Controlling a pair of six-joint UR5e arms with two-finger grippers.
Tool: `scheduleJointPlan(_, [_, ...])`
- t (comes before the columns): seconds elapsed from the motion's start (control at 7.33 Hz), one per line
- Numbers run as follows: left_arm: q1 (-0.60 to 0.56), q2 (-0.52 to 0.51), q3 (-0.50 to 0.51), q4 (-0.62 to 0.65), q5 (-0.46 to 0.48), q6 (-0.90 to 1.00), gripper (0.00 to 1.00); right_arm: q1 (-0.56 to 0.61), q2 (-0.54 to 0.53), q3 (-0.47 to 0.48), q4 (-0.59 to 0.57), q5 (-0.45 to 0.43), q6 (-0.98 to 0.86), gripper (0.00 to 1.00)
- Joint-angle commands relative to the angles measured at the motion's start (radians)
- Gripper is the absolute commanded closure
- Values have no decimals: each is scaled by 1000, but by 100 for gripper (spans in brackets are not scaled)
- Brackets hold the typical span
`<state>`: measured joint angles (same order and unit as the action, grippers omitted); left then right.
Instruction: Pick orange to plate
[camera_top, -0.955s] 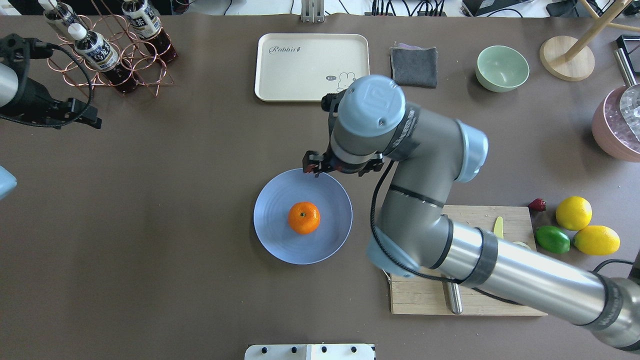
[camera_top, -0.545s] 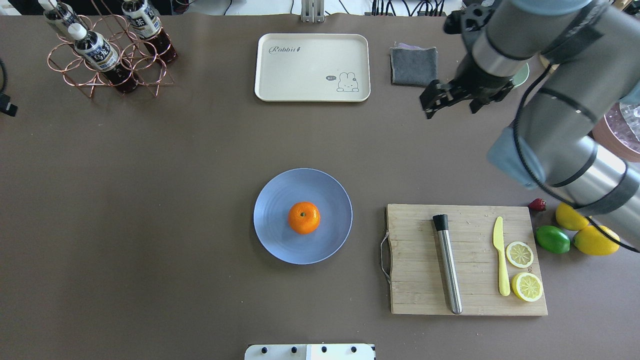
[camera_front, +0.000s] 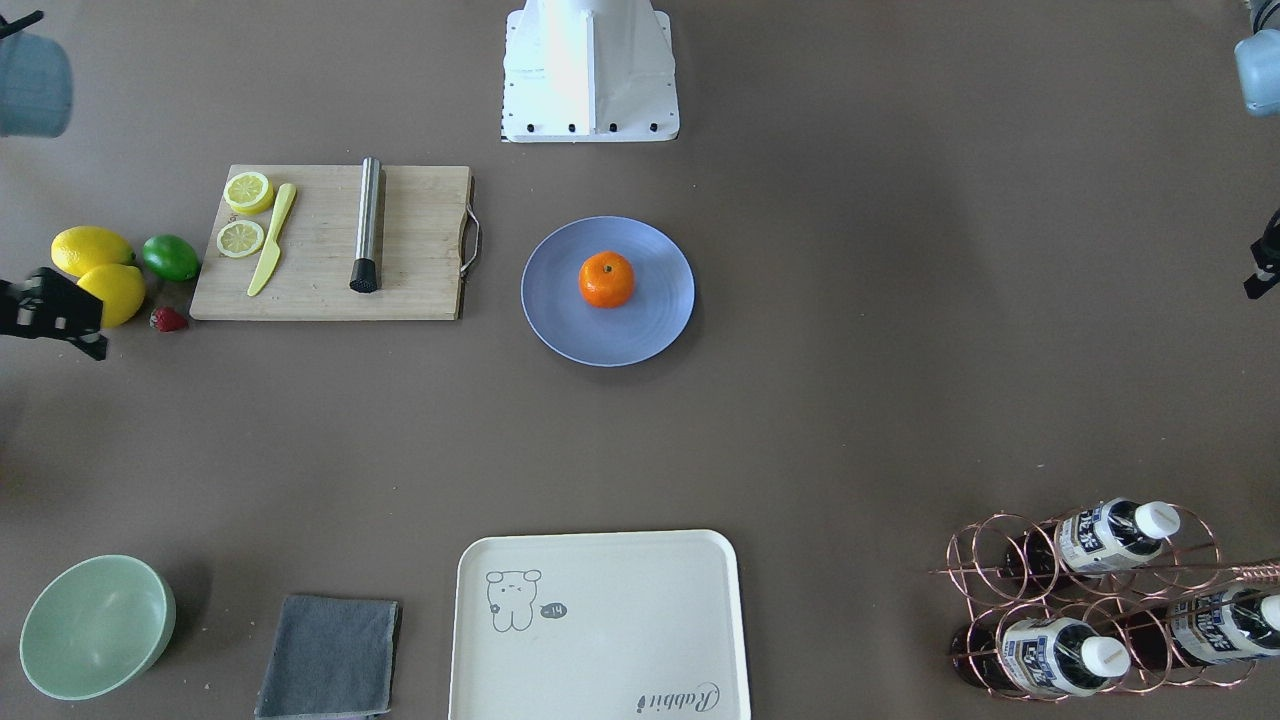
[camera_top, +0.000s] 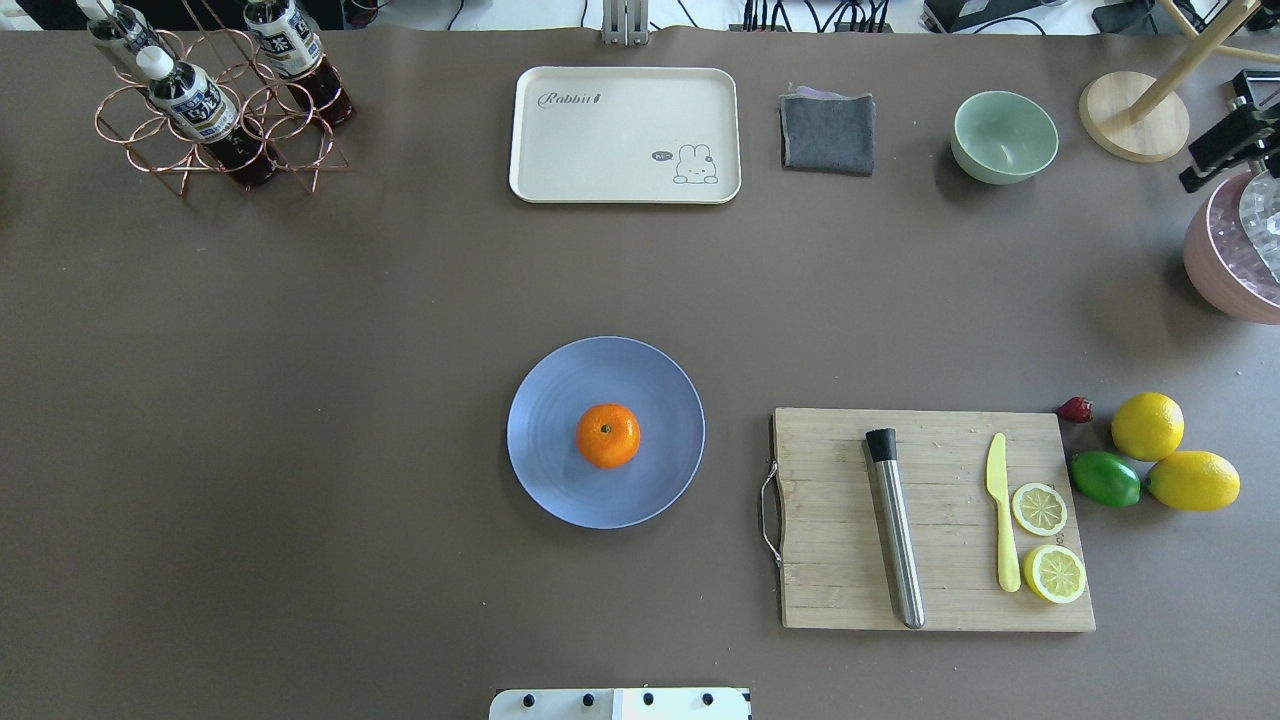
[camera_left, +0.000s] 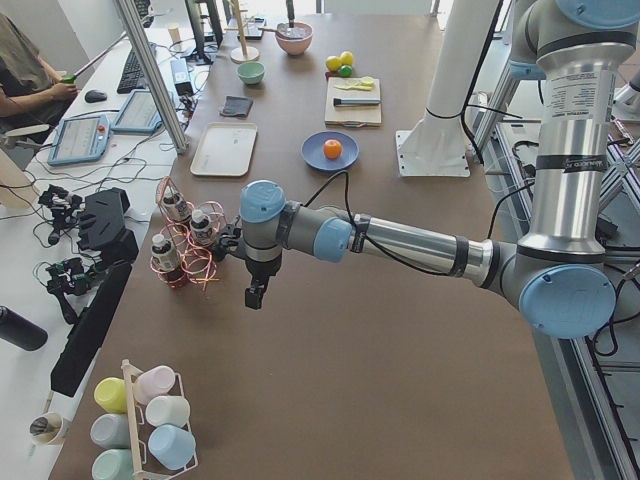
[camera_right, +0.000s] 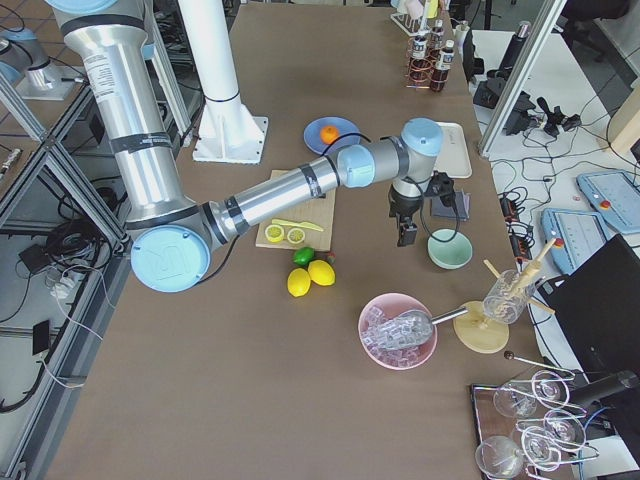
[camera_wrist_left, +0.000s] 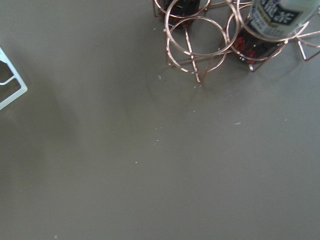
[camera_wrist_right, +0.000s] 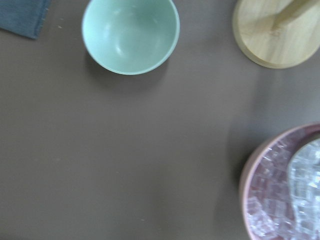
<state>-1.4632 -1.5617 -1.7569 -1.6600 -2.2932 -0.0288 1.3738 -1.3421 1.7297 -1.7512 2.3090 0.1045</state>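
Sitting stem-up on plate (camera_top: 550, 480): round bright orange (camera_top: 608, 436); left gripper (camera_left: 254, 297), right gripper (camera_right: 405, 236) opening: cannot tell.

The cream tray (camera_top: 625, 135) carries the script word "Rabbit" at its 10 o'clock corner; a tiny speech bubble (camera_top: 661, 156) at 4 o'clock seems to read "hi". The bottles (camera_top: 190, 100) bear labels, unreadable.

overhead and front-facing views look steeply down from opposite sides, both sharing the plate (camera_top: 550, 472) at centre.
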Motion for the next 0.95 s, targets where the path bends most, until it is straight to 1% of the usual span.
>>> scheduleJointPlan(0.0, [-17, 22, -7, -6, -17, -54, 3, 149, -77, -90, -1, 1, -222, 0])
scheduleJointPlan(0.14, [-20, 23, -39, -7, -12, -54, 3, 172, -89, -110, -1, 1, -232, 0])
scheduleJointPlan(0.41, [-20, 26, -46, -9, -11, -51, 3, 217, -107, -127, 2, -6, -242, 0])
scheduleJointPlan(0.68, [-20, 35, -33, -7, -12, -51, 3, 223, -126, -140, 6, -10, -270, 0])
scheduleJointPlan(0.82, [-22, 37, 6, -9, -14, -54, 3, 223, -127, -140, 7, -11, -270, 0])
